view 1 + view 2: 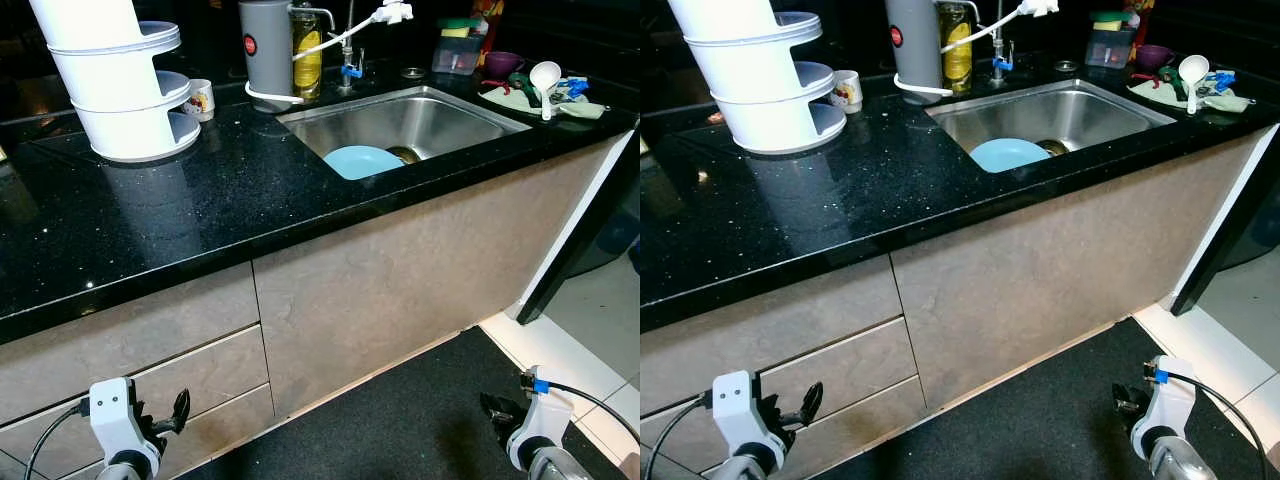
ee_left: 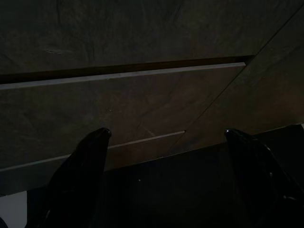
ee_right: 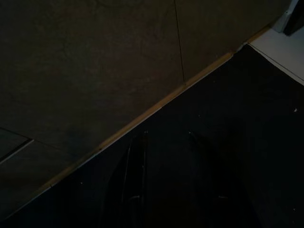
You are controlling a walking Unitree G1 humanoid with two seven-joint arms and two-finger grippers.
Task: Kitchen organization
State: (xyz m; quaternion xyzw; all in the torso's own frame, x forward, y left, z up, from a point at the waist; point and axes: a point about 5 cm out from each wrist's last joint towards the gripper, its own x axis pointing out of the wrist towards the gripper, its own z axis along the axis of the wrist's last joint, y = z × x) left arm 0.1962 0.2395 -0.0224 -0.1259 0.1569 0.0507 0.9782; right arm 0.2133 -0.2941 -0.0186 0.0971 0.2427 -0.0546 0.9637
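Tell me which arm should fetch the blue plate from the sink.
Right, probably: the blue plate lies in the sink at the front left, nearer the right gripper. Both grippers hang low.

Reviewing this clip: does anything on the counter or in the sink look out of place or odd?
Only small things. A light blue plate lies in the sink, leaning on its front wall, and a white ladle rests on a cloth near the counter's right edge. No spill or damage shows.

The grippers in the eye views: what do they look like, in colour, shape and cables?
Both are white moulded housings on silver wrists with black jaws. The left gripper has a black cable looping from its housing; the right gripper has a black cable with a blue connector.
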